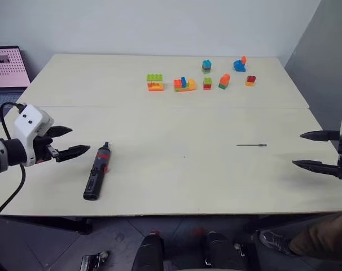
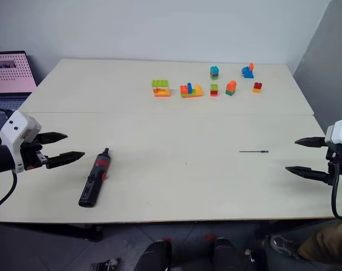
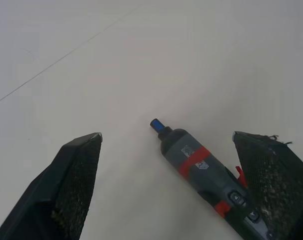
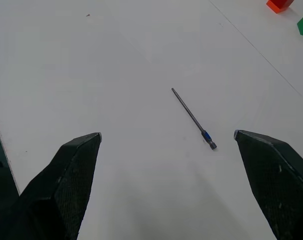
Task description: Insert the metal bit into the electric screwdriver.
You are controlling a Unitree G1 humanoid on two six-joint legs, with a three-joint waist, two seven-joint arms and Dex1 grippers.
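Observation:
The electric screwdriver (image 1: 97, 171) lies flat on the pale table, front left; it is black with a red band, its tip pointing away from me. In the left wrist view the electric screwdriver (image 3: 204, 162) shows a blue tip. My left gripper (image 1: 74, 141) hovers open just left of it, holding nothing. The metal bit (image 1: 251, 145) is a thin grey rod lying flat on the right half of the table. The right wrist view shows the metal bit (image 4: 193, 118) with a blue band near one end. My right gripper (image 1: 306, 149) stands open to the bit's right, well apart from it.
Several coloured toy-brick builds (image 1: 185, 84) stand in a row at the back of the table (image 1: 176, 186). A laptop (image 1: 6, 70) sits off the table's far left corner. A person's shoe and trouser leg (image 1: 306, 241) show below the front right edge.

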